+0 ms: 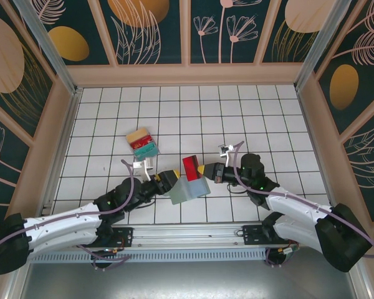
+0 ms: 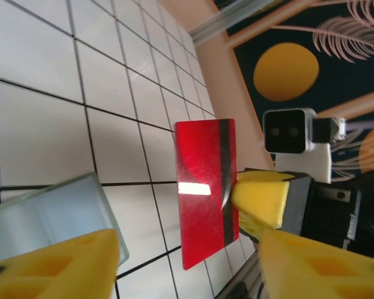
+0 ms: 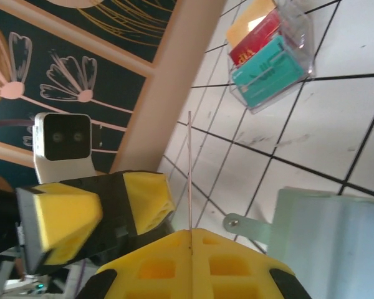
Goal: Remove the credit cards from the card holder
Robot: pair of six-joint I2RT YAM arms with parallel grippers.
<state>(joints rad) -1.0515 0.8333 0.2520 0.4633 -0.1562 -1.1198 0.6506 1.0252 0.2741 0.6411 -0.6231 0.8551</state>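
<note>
The right hand [image 1: 202,169] pinches a red card [image 1: 191,166] upright just beyond the holder [image 1: 188,190], seemingly clear of its pocket. The left hand [image 1: 173,179] stands wide at the holder's left edge, gripping nothing. Next, I judge, the card is passed to the left hand; bare desk [image 1: 268,112] lies right of the holder, a card stack [image 1: 141,142] far left.

The bench [image 1: 237,118] is white tile, dark-lined. A clear case [image 1: 142,142] of tan, red and teal cards lies left of centre.
</note>
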